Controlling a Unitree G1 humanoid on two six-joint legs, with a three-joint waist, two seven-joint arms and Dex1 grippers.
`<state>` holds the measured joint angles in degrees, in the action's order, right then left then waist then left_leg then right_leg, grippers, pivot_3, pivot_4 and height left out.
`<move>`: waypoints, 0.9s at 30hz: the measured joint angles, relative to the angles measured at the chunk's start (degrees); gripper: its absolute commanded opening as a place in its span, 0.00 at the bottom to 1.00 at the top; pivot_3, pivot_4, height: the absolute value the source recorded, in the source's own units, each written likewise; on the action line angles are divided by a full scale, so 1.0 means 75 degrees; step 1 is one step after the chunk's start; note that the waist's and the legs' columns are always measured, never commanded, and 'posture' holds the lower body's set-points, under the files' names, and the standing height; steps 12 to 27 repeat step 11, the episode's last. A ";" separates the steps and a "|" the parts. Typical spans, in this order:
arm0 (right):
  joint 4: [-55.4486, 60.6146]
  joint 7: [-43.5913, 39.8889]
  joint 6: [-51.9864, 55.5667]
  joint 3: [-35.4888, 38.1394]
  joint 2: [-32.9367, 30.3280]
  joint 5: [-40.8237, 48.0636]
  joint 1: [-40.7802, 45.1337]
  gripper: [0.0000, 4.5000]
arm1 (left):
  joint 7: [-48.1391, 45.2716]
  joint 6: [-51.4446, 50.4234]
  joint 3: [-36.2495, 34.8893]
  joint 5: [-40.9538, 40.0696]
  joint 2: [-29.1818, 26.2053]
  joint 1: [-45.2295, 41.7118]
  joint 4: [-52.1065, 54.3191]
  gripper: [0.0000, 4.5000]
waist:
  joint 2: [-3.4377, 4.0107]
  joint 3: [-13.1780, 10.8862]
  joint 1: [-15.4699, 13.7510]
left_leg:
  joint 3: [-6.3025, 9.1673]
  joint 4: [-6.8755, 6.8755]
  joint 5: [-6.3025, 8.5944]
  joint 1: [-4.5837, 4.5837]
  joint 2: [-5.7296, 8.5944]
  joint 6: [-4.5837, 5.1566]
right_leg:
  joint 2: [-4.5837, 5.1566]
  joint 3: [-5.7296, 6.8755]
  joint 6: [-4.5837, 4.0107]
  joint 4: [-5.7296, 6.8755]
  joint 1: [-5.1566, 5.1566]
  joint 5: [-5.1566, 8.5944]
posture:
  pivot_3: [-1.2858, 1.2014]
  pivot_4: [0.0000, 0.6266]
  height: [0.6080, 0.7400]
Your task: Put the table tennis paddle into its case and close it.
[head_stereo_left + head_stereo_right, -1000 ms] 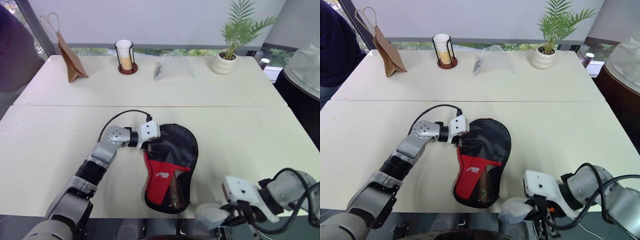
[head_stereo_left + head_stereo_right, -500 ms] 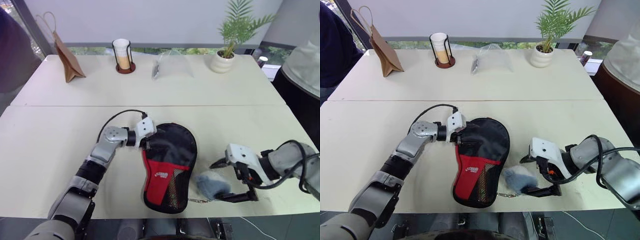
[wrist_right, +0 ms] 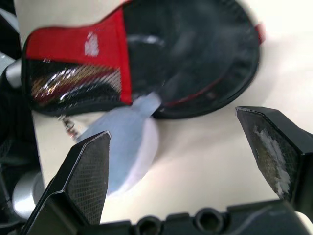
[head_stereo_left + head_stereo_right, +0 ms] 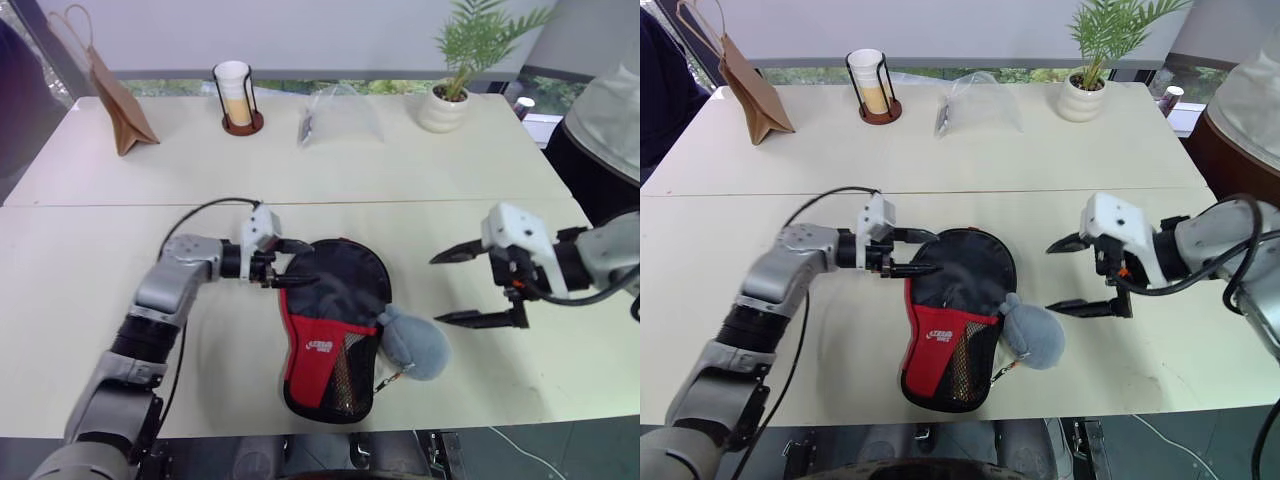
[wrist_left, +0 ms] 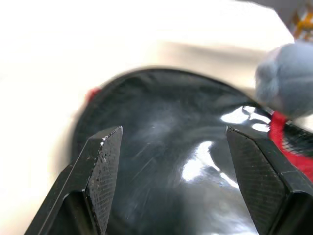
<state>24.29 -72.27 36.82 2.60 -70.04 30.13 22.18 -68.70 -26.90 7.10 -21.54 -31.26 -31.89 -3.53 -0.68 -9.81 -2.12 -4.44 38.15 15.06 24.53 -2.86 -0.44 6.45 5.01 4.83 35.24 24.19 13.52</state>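
The black case (image 4: 340, 290) with its red panel and mesh pocket lies flat on the front table, handle end toward the front edge. The paddle is hidden. A grey fluffy pom-pom (image 4: 413, 345) rests against the case's right side, tied to it by a short chain. My left gripper (image 4: 296, 264) hovers open over the left rim of the case's round end; in its wrist view the fingers (image 5: 105, 166) stand wide over the glossy black fabric. My right gripper (image 4: 462, 287) hangs open above the table, right of the pom-pom, touching nothing.
Along the far table stand a brown paper bag (image 4: 110, 95), a cup in a wire holder (image 4: 233, 95), a clear plastic bag (image 4: 335, 120) and a potted plant (image 4: 455, 95). A person (image 4: 610, 130) stands at the right edge. A seam (image 4: 450, 200) joins the two tables.
My right gripper rose from the table's front edge, opened and let go of the pom-pom, which now lies beside the case. My left gripper lifted a little off the case.
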 measured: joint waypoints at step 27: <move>-0.0533 0.0044 0.0022 0.0398 -0.0046 -0.0055 0.0412 0.99 | -0.0381 -0.1521 -0.1317 -0.1410 -0.2011 0.0387 0.1727 0.77 | 0.0013 -0.0021 0.0011 | -0.0029 -0.0003 -0.0002 0.0004 0.0001 -0.0003 | 0.0000 -0.0008 0.0037 0.0006 0.0010 -0.0011 | 0.52 0.24 1.00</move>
